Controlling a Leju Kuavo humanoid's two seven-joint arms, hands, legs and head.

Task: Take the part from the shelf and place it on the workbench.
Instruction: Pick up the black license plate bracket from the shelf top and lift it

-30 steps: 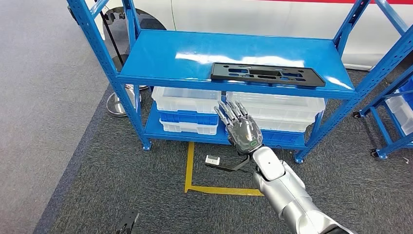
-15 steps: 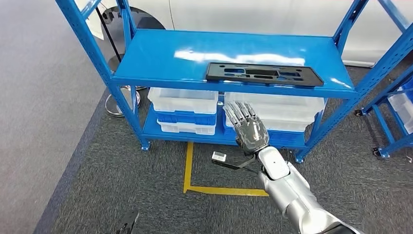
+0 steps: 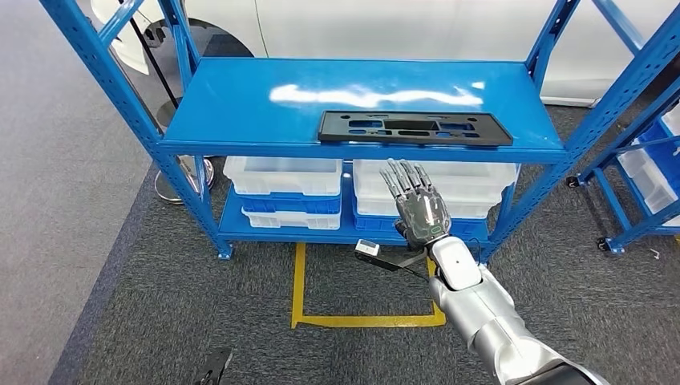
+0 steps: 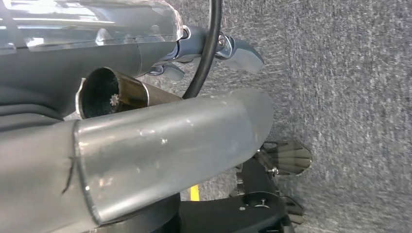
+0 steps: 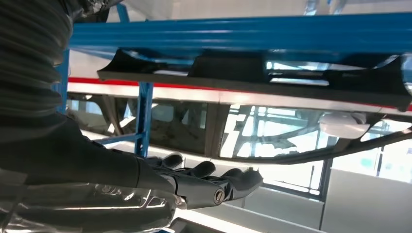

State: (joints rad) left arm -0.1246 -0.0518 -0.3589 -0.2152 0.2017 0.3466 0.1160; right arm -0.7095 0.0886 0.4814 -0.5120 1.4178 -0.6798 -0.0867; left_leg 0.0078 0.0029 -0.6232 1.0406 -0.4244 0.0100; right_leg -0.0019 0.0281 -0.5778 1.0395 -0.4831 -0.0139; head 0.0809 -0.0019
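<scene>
The part point(image 3: 413, 128) is a long, flat black plate with cut-outs, lying near the front edge of the blue shelf's top board point(image 3: 240, 104). My right hand point(image 3: 418, 210) is raised in front of the shelf, just below that front edge and under the part, with fingers spread and pointing up and nothing in it. From the right wrist view, the part point(image 5: 252, 80) is seen from underneath, overhanging the blue edge, above the outstretched right hand point(image 5: 194, 187). My left hand point(image 4: 233, 48) hangs low beside my body over the carpet, holding nothing.
White and blue bins point(image 3: 281, 176) fill the shelf's lower level. A yellow tape mark point(image 3: 298, 281) lies on the grey carpet in front. A second blue rack point(image 3: 641, 160) stands at the right, and a round metal stand base point(image 3: 172, 180) at the shelf's left leg.
The whole picture has shifted, so the camera moved; the shelf now looks closer and more centred. My right hand has moved nearer the shelf's front edge, under the part.
</scene>
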